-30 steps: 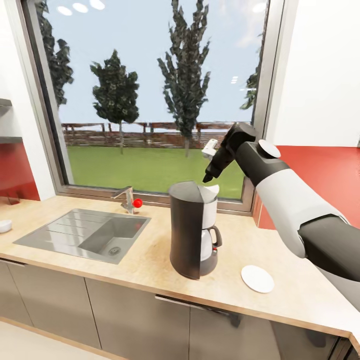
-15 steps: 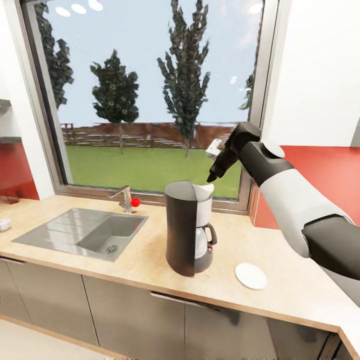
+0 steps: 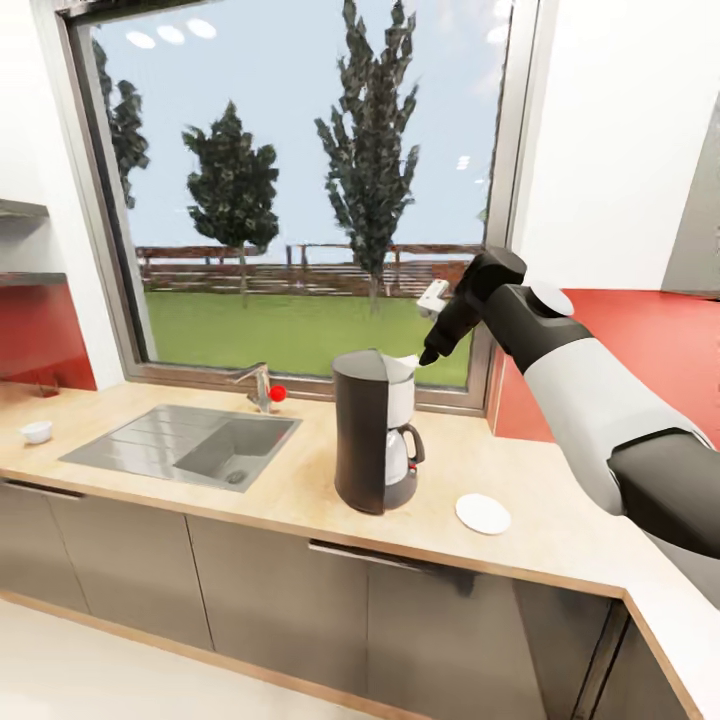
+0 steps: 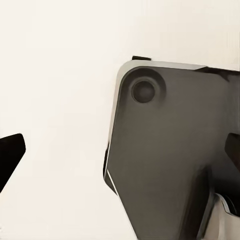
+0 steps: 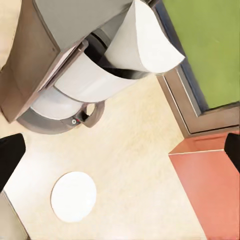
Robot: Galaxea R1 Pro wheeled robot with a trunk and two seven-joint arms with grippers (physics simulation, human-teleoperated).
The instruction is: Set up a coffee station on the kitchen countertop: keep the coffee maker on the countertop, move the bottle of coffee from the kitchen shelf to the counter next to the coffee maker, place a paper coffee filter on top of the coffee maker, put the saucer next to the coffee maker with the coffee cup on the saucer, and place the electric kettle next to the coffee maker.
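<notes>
One white paper filter (image 5: 145,42) (curled) atop coffee maker (image 3: 372,432).

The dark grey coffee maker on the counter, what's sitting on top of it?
A white paper coffee filter sits on the dark grey coffee maker, below the open right gripper. The filter hides whatever lies beneath it.

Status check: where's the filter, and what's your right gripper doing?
Right gripper open, above coffee maker. Paper filter resting on its top. Saucer beside it, bare. Nothing blocking.
</notes>
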